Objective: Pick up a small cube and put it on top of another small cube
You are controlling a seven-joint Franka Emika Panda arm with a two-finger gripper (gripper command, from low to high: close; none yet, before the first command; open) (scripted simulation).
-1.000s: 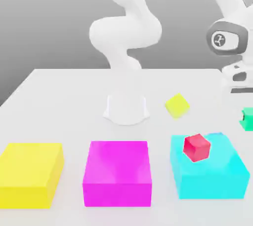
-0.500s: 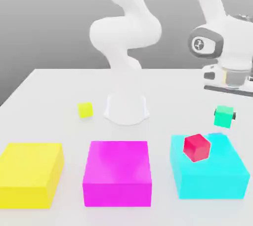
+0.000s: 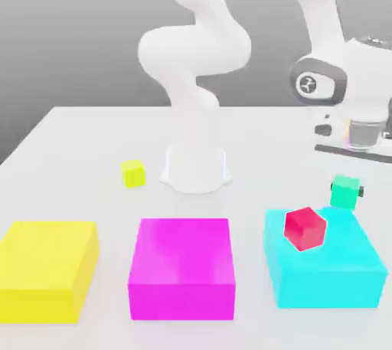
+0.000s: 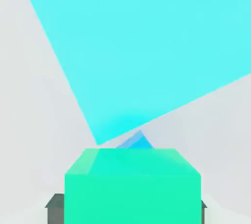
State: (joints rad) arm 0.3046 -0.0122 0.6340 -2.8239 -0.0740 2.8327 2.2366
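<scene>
- Pale grey table (image 3: 84, 130) under a grey backdrop.
- Since half a second before: claw (image 3: 347, 192) lower, nearer the cyan block (image 3: 325, 272); yellow cube (image 3: 133, 173) slightly moved.
- Clamped between the claw's dark fingers (image 4: 55, 207): mint-green cube (image 3: 345, 191), off the table.
- Just below, on the cyan block: red cube (image 3: 305, 227).
- Beyond the held cube in the hand view: a small blue corner (image 4: 135, 142).

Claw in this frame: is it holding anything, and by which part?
Yes. The claw is shut on the small mint-green cube, gripping it by two opposite side faces and carrying it in the air.
</scene>
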